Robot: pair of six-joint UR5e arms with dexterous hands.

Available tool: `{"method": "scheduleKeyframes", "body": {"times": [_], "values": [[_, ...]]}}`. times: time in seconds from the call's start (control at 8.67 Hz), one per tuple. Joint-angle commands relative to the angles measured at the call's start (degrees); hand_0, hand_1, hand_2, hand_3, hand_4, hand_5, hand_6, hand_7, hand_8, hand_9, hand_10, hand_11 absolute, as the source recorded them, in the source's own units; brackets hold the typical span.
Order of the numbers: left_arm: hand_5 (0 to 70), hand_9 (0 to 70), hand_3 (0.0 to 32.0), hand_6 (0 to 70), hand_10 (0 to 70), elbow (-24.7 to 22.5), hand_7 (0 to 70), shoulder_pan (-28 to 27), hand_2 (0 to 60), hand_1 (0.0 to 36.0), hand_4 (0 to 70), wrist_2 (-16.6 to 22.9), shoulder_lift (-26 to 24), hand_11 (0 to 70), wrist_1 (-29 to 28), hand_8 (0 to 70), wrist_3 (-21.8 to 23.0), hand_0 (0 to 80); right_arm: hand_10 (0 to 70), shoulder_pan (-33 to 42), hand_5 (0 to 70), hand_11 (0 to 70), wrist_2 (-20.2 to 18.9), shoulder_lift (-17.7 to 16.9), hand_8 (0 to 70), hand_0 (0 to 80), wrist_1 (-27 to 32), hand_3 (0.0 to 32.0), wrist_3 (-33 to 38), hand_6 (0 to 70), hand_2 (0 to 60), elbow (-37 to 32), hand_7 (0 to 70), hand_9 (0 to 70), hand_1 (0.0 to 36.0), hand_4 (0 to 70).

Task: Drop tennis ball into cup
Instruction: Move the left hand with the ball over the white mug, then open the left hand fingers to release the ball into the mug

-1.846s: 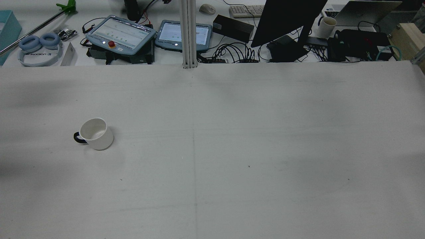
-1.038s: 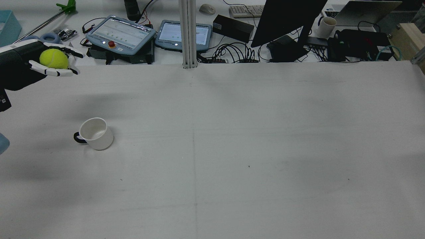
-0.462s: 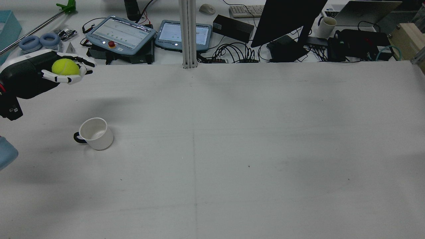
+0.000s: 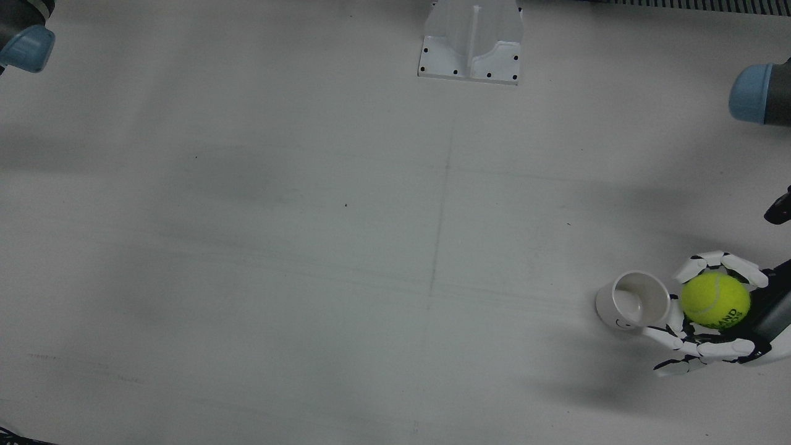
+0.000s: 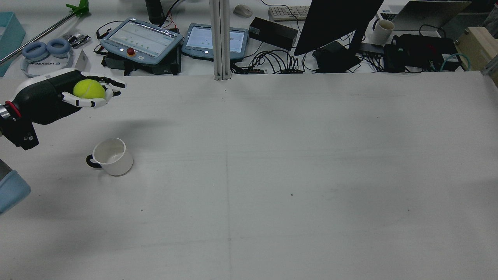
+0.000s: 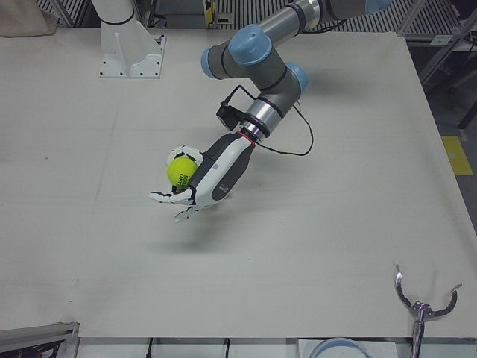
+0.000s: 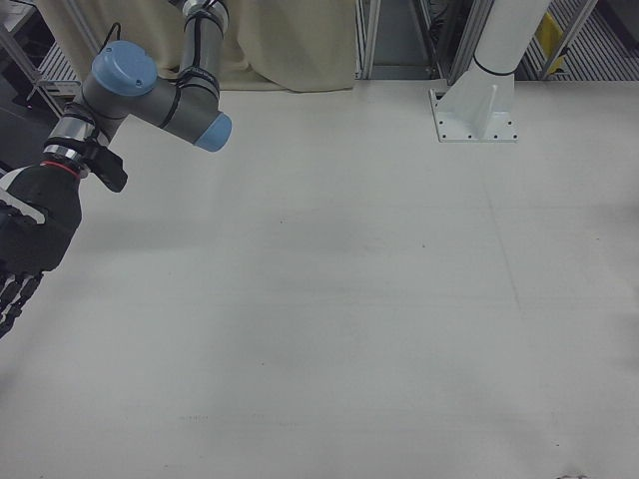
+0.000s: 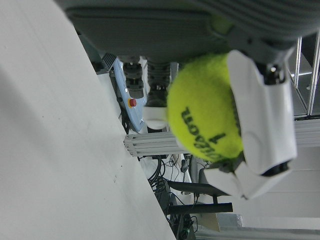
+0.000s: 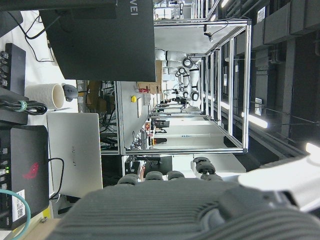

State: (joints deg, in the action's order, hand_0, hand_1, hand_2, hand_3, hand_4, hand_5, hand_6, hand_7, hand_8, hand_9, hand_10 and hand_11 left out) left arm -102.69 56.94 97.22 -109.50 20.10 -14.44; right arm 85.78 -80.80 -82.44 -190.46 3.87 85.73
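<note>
A yellow-green tennis ball (image 5: 89, 89) rests in my left hand (image 5: 58, 99), which is shut on it and held above the table. A white cup (image 5: 113, 156) with a dark handle stands upright on the table, nearer the robot than the ball. From above, the ball (image 4: 715, 300) and left hand (image 4: 710, 337) sit just beside the cup (image 4: 633, 301), not over its mouth. The ball (image 6: 179, 170) and hand (image 6: 212, 175) hide the cup in the left-front view. White fingers (image 8: 260, 115) wrap the ball (image 8: 205, 112). My right hand (image 7: 25, 239) is held out at the table's right side, holding nothing.
Beyond the table's far edge lie two teach pendants (image 5: 142, 39), a dark monitor (image 5: 334, 23), blue headphones (image 5: 44, 48), cables and a mug (image 5: 383, 30). A white post base (image 4: 471, 40) is bolted between the arms. A metal claw tool (image 6: 421, 302) stands at the front corner.
My left hand came in from the left with the ball and has moved right and down towards the cup. The cup has not moved.
</note>
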Motion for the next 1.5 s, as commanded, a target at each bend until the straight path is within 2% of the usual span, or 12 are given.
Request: {"method": "scheduleKeyframes", "body": {"times": [0.0, 0.12, 0.23, 0.35, 0.46, 0.58, 0.69, 0.81, 0.92, 1.04, 1.27, 1.38], "values": [[17.3, 70.0, 0.0, 63.8, 9.0, 0.0, 70.0, -2.3, 53.2, 21.1, 40.3, -0.1, 2.0, 13.6, -1.8, 57.1, -0.1, 49.6, 0.0, 0.0, 0.0, 0.0, -0.1, 0.0, 0.0, 0.0, 0.0, 0.0, 0.0, 0.0, 0.0, 0.0, 0.0, 0.0, 0.0, 0.0], [16.3, 70.0, 0.0, 66.5, 8.9, -0.1, 70.0, -2.4, 54.4, 21.2, 39.5, -0.1, 3.4, 13.5, -3.1, 57.1, -0.2, 49.1, 0.0, 0.0, 0.0, 0.0, -0.1, 0.0, 0.0, 0.0, 0.0, 0.0, 0.0, 0.0, 0.0, 0.0, 0.0, 0.0, 0.0, 0.0], [19.2, 70.0, 0.0, 70.0, 8.7, -0.1, 70.0, -2.8, 59.0, 20.3, 39.3, -0.1, 3.8, 13.2, -3.3, 58.3, -0.6, 48.5, 0.0, 0.0, 0.0, 0.0, -0.1, 0.0, 0.0, 0.0, 0.0, 0.0, 0.0, 0.0, 0.0, 0.0, 0.0, 0.0, 0.0, 0.0], [11.7, 70.0, 0.0, 48.2, 8.8, 0.1, 70.0, -2.9, 51.2, 22.2, 39.2, -0.1, 3.9, 13.2, -3.4, 53.4, -0.7, 48.6, 0.0, 0.0, 0.0, 0.0, 0.0, 0.0, 0.0, 0.0, 0.0, 0.0, 0.0, 0.0, 0.0, 0.0, 0.0, 0.0, 0.0, 0.0], [18.2, 70.0, 0.0, 70.0, 8.7, 0.2, 70.0, -2.8, 57.0, 19.4, 38.9, -0.1, 3.9, 13.0, -3.3, 57.6, -0.8, 47.9, 0.0, 0.0, 0.0, 0.0, 0.0, 0.0, 0.0, 0.0, 0.0, 0.0, 0.0, 0.0, 0.0, 0.0, 0.0, 0.0, 0.0, 0.0], [12.9, 70.0, 0.0, 61.4, 6.3, 0.1, 70.0, -2.8, 49.2, 15.4, 36.4, -0.2, 4.8, 9.3, -3.9, 49.0, -0.8, 44.7, 0.0, 0.0, 0.0, 0.0, -0.1, 0.0, 0.0, 0.0, 0.0, 0.0, 0.0, 0.0, 0.0, 0.0, 0.0, 0.0, 0.0, 0.0], [6.3, 32.0, 0.0, 33.0, 0.6, 0.0, 58.6, -2.7, 24.4, 11.8, 25.5, -0.1, 6.5, 1.0, -6.7, 19.6, -0.5, 43.5, 0.0, 0.0, 0.0, 0.0, 0.0, 0.0, 0.0, 0.0, 0.0, 0.0, 0.0, 0.0, 0.0, 0.0, 0.0, 0.0, 0.0, 0.0], [0.0, 2.8, 0.0, 0.4, 0.0, 0.0, 21.4, -2.7, 18.6, 12.3, 14.3, 0.0, 6.7, 0.0, -7.4, 0.0, -0.2, 38.5, 0.0, 0.0, 0.0, 0.0, 0.0, 0.0, 0.0, 0.0, 0.0, 0.0, 0.0, 0.0, 0.0, -0.1, 0.0, 0.0, 0.0, 0.0], [0.0, 1.5, 0.0, 0.2, 0.0, 0.0, 14.9, -2.7, 19.2, 11.2, 6.4, 0.1, 6.7, 0.0, -7.5, 0.0, -0.1, 31.0, 0.0, 0.0, 0.0, 0.0, 0.0, 0.0, 0.0, 0.0, 0.0, 0.0, 0.0, 0.0, 0.0, -0.1, 0.0, 0.0, 0.0, 0.0], [0.0, 0.7, 0.0, 0.1, 0.0, -0.1, 10.9, -2.7, 19.2, 11.5, 0.3, 0.1, 6.8, 0.0, -7.5, 0.0, -0.1, 29.2, 0.0, 0.0, 0.0, 0.0, 0.0, 0.0, 0.0, 0.0, 0.0, 0.0, 0.0, 0.0, 0.0, -0.1, 0.0, 0.0, 0.0, 0.0], [0.0, 0.4, 0.0, 0.2, 0.0, -0.1, 8.9, -2.7, 19.6, 12.8, 0.0, 0.2, 6.8, 0.0, -7.5, 0.0, -0.1, 35.7, 0.0, 0.0, 0.0, 0.0, 0.0, 0.0, 0.0, 0.0, 0.0, 0.0, 0.0, 0.0, 0.0, -0.1, 0.0, 0.0, 0.0, 0.0], [0.0, 0.4, 0.0, 0.1, 0.0, -0.1, 9.3, -2.6, 20.2, 13.0, 0.0, 0.2, 6.7, 0.0, -7.5, 0.0, 0.1, 34.7, 0.0, 0.0, 0.0, 0.0, -0.1, 0.0, 0.0, 0.0, 0.0, 0.0, 0.0, 0.0, 0.0, -0.1, 0.0, 0.0, 0.0, 0.0]]}}
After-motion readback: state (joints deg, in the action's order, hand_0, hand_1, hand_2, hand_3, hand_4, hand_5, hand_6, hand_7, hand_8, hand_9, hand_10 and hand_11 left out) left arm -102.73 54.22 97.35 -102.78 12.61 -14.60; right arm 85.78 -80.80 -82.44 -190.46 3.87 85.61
